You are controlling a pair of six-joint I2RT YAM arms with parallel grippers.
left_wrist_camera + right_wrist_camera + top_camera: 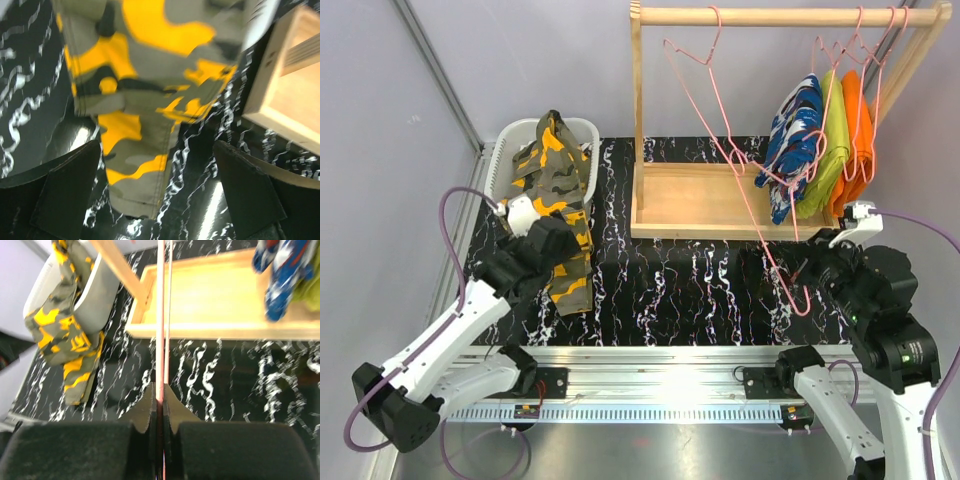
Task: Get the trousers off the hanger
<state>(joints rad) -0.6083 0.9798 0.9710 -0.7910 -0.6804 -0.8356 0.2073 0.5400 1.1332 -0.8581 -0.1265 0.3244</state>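
thing: olive camouflage trousers with yellow-orange patches (555, 180) draped from white plastic basket (585, 130) onto black marbled surface (670, 290), left of frame | left hand (156, 145): wide, empty, over leg | right hand (160, 395): pinching bare pink wire hanger (160, 315) | advice: left lifts straight up, avoiding snagging cloth

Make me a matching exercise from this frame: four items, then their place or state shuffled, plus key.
1. camouflage trousers
2. blue trousers
3. left gripper
4. right gripper

A. shut on the empty pink hanger
B. hanging from the wooden rack
C. draped over the rim of the white basket
D. open, holding nothing

Pairs: 1-C, 2-B, 3-D, 4-A
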